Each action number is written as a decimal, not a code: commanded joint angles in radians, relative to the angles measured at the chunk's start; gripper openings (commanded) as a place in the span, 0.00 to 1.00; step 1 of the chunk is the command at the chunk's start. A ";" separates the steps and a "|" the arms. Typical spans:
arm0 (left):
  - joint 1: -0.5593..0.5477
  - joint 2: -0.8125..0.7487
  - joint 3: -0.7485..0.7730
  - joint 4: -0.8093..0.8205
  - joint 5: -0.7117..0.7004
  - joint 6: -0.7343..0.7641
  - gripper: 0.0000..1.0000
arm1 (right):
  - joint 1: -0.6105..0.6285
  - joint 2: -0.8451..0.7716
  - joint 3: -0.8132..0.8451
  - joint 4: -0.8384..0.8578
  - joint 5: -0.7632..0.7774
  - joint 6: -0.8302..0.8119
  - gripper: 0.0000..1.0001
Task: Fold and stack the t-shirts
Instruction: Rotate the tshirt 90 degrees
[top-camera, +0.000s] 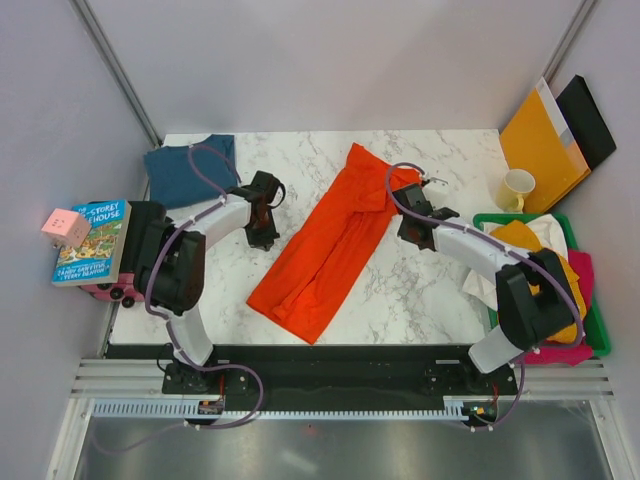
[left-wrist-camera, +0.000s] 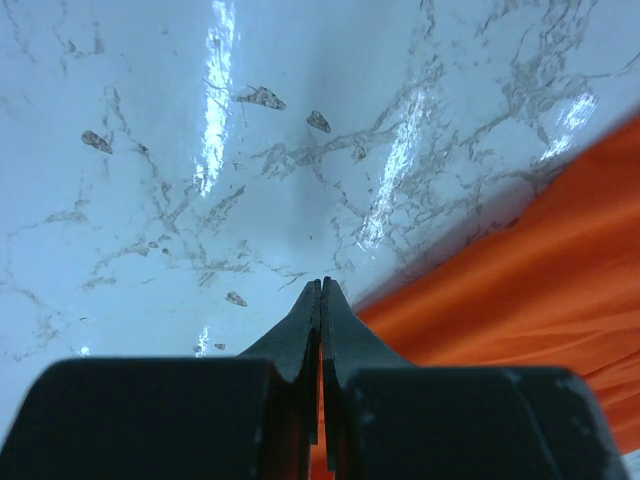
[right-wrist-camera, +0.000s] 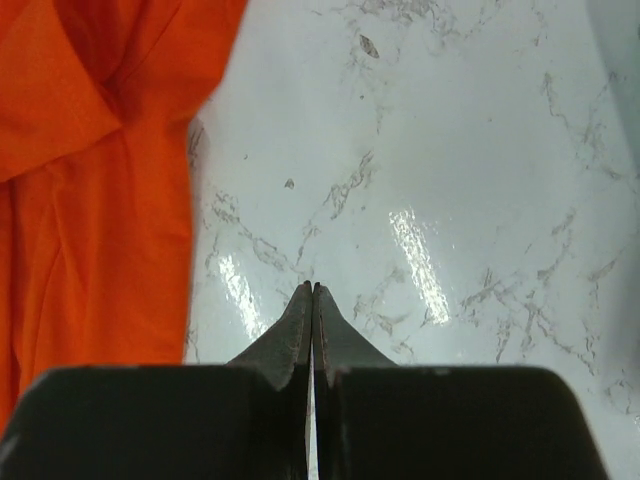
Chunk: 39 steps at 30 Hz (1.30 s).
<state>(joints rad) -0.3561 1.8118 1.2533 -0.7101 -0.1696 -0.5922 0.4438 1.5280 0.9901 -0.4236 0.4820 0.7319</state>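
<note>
An orange-red t-shirt (top-camera: 330, 245) lies on the marble table as a long folded strip, running diagonally from back right to front left. A dark teal t-shirt (top-camera: 190, 168) lies folded at the back left corner. Mustard yellow (top-camera: 530, 240), white (top-camera: 548, 228) and pink (top-camera: 582, 268) t-shirts are heaped in the basket at the right. My left gripper (top-camera: 262, 238) (left-wrist-camera: 322, 285) is shut just left of the orange shirt (left-wrist-camera: 520, 270), its tips over bare marble at the cloth's edge. My right gripper (top-camera: 412, 230) (right-wrist-camera: 313, 287) is shut over bare marble, right of the orange shirt (right-wrist-camera: 90, 200), holding nothing.
A green basket (top-camera: 598, 325) sits at the right edge. Behind it stand a pale yellow mug (top-camera: 516, 188), an orange-yellow envelope (top-camera: 540, 140) and a black folder (top-camera: 590, 120). A book (top-camera: 92, 240) and a pink cube (top-camera: 66, 227) rest off the table's left side.
</note>
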 joint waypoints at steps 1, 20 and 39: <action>-0.010 0.026 -0.053 -0.005 0.038 -0.004 0.02 | -0.039 0.127 0.087 0.026 0.049 0.015 0.00; -0.194 -0.032 -0.235 -0.020 0.165 -0.024 0.02 | -0.128 0.759 0.752 -0.090 -0.111 -0.066 0.00; -0.438 -0.028 -0.124 -0.046 0.179 -0.080 0.02 | -0.112 0.890 1.080 -0.164 -0.237 -0.154 0.01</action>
<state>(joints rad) -0.7532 1.8278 1.1652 -0.7612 -0.0429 -0.6033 0.3347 2.4878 2.1311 -0.5495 0.2153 0.5961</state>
